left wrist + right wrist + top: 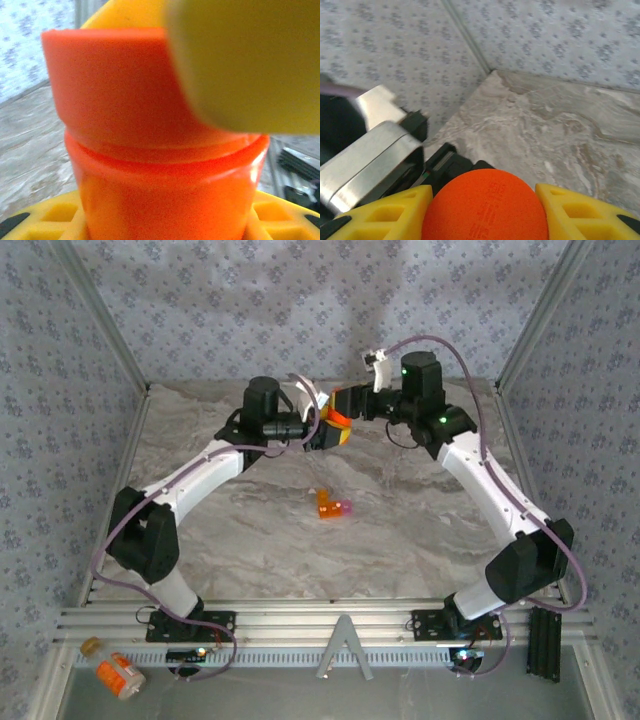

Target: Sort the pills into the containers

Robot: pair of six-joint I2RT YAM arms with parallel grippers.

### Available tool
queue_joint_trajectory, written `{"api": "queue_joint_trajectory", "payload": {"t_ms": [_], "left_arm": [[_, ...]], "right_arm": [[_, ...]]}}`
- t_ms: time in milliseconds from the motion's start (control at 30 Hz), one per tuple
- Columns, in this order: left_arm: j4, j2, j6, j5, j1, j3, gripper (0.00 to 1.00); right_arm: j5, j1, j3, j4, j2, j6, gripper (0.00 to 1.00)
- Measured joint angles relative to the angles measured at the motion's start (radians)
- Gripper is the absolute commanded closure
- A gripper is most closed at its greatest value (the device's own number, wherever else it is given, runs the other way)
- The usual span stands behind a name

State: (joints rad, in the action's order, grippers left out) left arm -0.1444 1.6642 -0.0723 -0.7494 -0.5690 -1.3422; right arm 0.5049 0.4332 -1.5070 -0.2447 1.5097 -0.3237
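**Desk:** Any writing or labels to log?

**Operator:** I see raised lettering on the top of the cap (485, 205) from the right wrist, too faint to read. The labelled bottle (112, 672) lies on the metal ledge by the front left corner. Its label is orange and I cannot make out the print.

**Desk:** Where is the bottle, and how does it point?

**Operator:** The bottle (338, 420) is held off the table (430, 530), over the middle of the back edge, between the two arms. From the left wrist its long axis runs up the frame, cap uppermost. The cap end faces the right gripper (485, 212). I cannot tell its tilt against the table from above.

**Desk:** And the box?

**Operator:** The box (331, 506) lies flat near the centre of the table, well apart from both arms. Its long axis runs roughly left to right, pink end toward the right edge.

**Desk:** Appearance?

**Operator:** The bottle body is translucent orange and round. The cap is opaque, a redder orange, and seated on a ridged neck.

**Desk:** Grippers?

**Operator:** The left gripper (165, 227) pinches the bottle body, with a yellow finger (45, 220) on either side. The right gripper pinches the cap, its yellow fingers (575, 210) against both flanks.
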Motion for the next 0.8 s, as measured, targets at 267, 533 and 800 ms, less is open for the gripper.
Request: {"api": "queue_joint_trajectory", "payload": {"t_ms": [267, 533, 800], "left_arm": [[-0.052, -0.015, 0.028, 0.418, -0.093, 0.043, 1.0], [-0.177, -0.018, 0.045, 0.46, -0.121, 0.066, 1.0], [-0.227, -0.021, -0.024, 0.172, 0.006, 0.072, 1.0]], "right_arm": [[-0.198, 0.028, 0.041, 0.082, 0.012, -0.094, 0.55], [-0.162, -0.009, 0.045, 0.109, 0.014, -0.15, 0.17], [0.098, -0.137, 0.072, 0.094, -0.105, -0.094, 0.1]]}}
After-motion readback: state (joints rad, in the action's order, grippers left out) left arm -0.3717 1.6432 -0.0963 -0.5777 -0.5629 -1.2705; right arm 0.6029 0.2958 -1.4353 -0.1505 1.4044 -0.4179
